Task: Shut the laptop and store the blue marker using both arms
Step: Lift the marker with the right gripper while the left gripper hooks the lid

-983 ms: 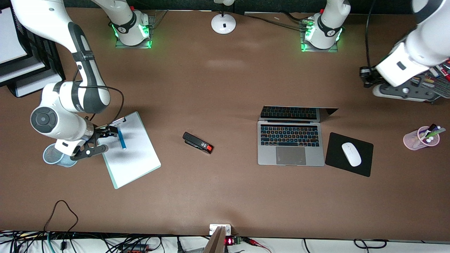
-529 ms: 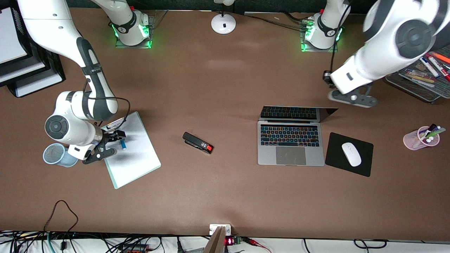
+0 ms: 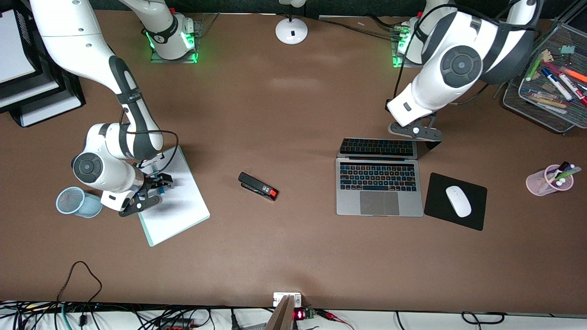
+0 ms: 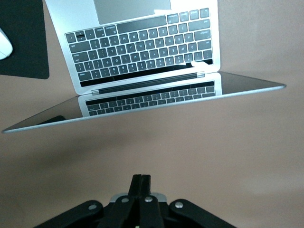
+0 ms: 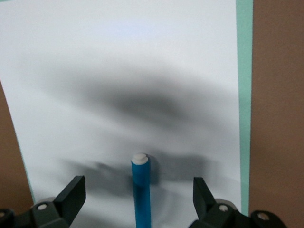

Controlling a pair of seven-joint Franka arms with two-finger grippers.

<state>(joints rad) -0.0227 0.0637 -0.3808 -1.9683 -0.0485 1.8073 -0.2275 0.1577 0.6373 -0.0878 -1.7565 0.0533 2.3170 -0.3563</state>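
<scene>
The silver laptop [image 3: 378, 188] lies open on the table, its screen [image 3: 378, 147] tilted far back; it also shows in the left wrist view [image 4: 142, 42]. My left gripper [image 3: 415, 130] is shut and empty [image 4: 141, 176], high above the table beside the screen's top edge. The blue marker [image 5: 141, 190] with a whitish end lies on a white clipboard [image 3: 179, 206]. My right gripper [image 3: 153, 183] is open and low over the marker, one finger on each side [image 5: 137, 186], not touching it. In the front view only a bit of the marker [image 3: 161, 189] shows under the gripper.
A black stapler [image 3: 258, 186] lies mid-table. A white mouse [image 3: 458, 200] sits on a black mouse pad [image 3: 477, 217] beside the laptop. A blue mesh cup [image 3: 73, 201] stands by the clipboard. A pink pen cup [image 3: 549, 179] and a mesh tray [image 3: 536, 107] are at the left arm's end.
The left arm has swung from the mesh tray to the laptop's screen edge. The right gripper has slid along the clipboard and now covers most of the marker.
</scene>
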